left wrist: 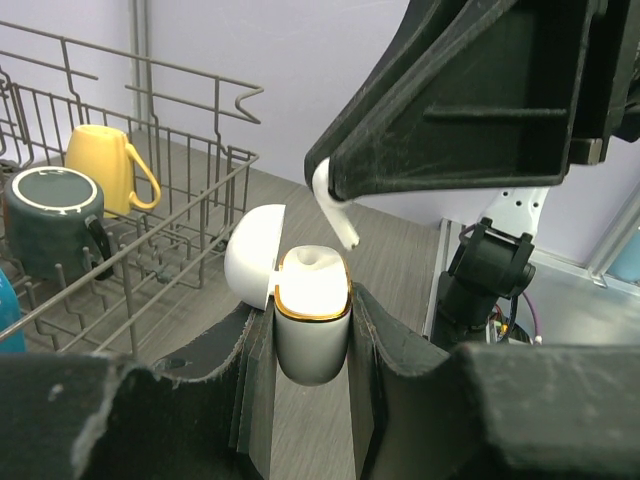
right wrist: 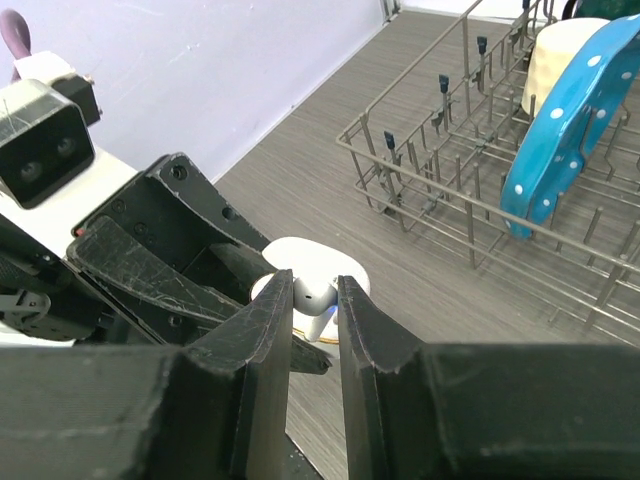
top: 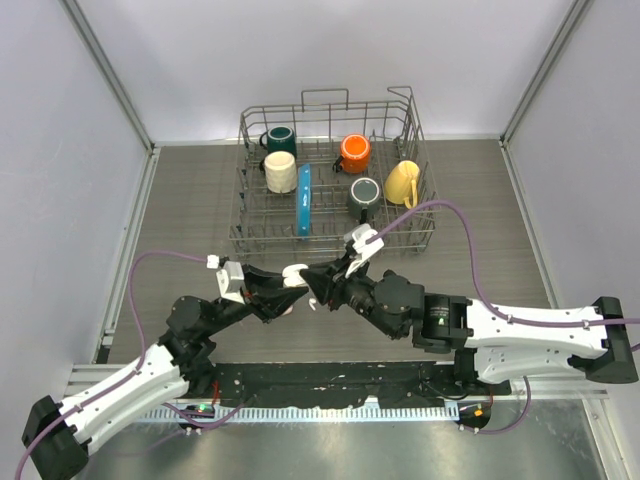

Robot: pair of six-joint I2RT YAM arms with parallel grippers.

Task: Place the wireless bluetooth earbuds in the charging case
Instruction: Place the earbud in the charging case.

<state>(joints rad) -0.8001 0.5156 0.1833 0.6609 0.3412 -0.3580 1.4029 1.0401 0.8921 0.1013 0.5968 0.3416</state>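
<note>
My left gripper [left wrist: 312, 312] is shut on the white charging case [left wrist: 312, 335], held upright above the table with its lid [left wrist: 250, 255] flipped open to the left. My right gripper [right wrist: 316, 292] is shut on a white stemmed earbud [right wrist: 320, 295]. The earbud [left wrist: 335, 208] hangs stem down just above the case's gold-rimmed opening, slightly to its right. The two grippers meet tip to tip in the top view, left [top: 283, 290] and right [top: 314, 283], with the case [top: 293, 274] between them. Something white sits in the case's opening; I cannot tell what. Another white earbud lies on the table below the grippers.
A wire dish rack [top: 330, 105] stands behind the grippers. It holds a dark green mug [top: 280, 138], a cream mug [top: 281, 172], an orange mug [top: 354, 152], a yellow mug [top: 402, 183], a dark mug [top: 364, 192] and a blue plate [top: 303, 200].
</note>
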